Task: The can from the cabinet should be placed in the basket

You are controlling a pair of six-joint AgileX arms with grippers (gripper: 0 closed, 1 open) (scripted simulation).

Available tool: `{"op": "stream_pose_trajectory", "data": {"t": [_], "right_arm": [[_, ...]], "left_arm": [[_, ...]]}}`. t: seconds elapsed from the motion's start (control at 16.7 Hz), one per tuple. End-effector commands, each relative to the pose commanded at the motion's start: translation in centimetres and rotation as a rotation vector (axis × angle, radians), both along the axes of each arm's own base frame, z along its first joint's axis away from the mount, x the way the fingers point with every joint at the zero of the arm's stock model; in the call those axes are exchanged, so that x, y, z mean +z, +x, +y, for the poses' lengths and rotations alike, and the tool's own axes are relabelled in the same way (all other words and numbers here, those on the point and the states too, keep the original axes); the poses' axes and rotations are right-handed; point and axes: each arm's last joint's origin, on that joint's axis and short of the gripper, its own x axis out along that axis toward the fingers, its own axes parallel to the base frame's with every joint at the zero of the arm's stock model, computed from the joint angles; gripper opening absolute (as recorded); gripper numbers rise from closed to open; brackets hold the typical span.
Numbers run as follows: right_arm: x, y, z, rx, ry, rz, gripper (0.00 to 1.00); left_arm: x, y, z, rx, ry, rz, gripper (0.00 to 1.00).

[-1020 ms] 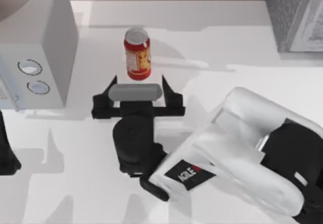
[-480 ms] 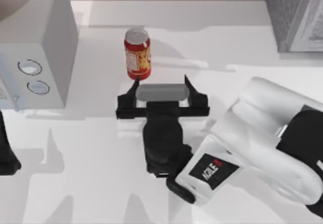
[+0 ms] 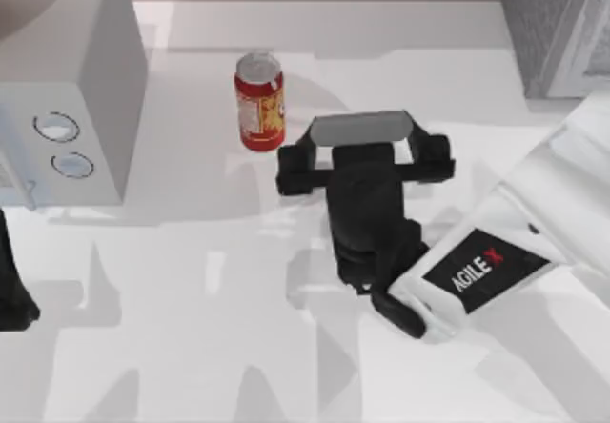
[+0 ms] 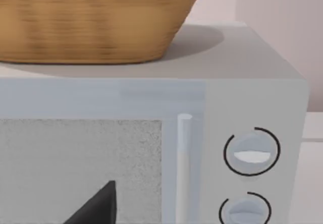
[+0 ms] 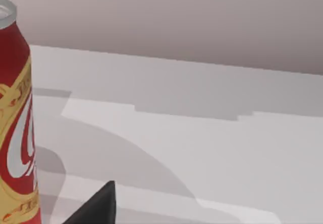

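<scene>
Now right gripper (image 3: 362,130) hovered with jaws wide, empty, just right of upright can (image 3: 259,100) on worktop (image 3: 191,328). Left gripper's jaws: cannot tell.

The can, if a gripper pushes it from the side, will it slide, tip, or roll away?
The can stands upright, tall and narrow, so a push high on its side would probably tip it. Once down, its round body would likely roll on the flat table. Its smooth printed wall looks slippery. The open right gripper is beside it, apart.
</scene>
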Motion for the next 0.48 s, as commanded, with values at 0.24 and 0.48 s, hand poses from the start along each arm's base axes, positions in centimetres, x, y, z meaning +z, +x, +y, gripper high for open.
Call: {"op": "stream_pose_trajectory", "data": {"t": [0.24,0.48], "right_arm": [[5.2,0.5,-8.4,-0.035,-0.071,0.134,1.0],[11.7,-3.5,-17.5,-0.065,-0.04,0.191,1.0]], "left_arm": [[0.0,0.0,0.0,0.0,0.0,0.0,1.0],[0.0,0.0,0.0,0.0,0.0,0.0,1.0]]}}
